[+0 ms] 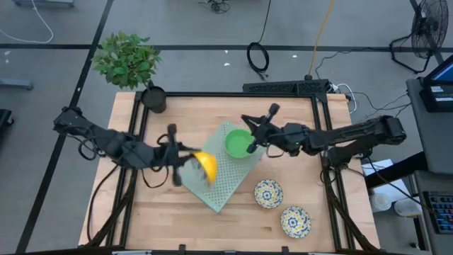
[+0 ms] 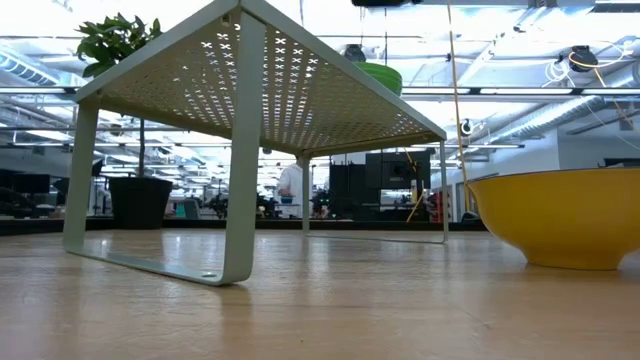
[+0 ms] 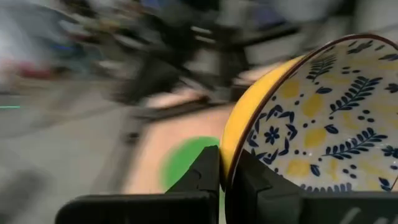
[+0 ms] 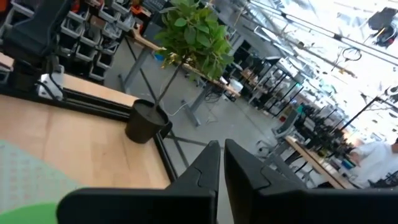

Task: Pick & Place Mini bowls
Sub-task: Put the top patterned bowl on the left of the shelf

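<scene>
Yellow floral bowl [image 3: 311, 118], half cut off, pinched in left jaws [image 3: 225, 180]; right jaws [image 4: 221, 165] closed, empty

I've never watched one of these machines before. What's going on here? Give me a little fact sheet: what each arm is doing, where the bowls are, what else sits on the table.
Left end effector: shut on the rim of a tilted yellow floral-patterned mini bowl, over the pale green perforated metal shelf
Right end effector: at the plain bright green mini bowl on the shelf; fingers nearly together
Other bowls: two floral mini bowls on the wooden table
Also there: black plant pot at a table corner
</scene>
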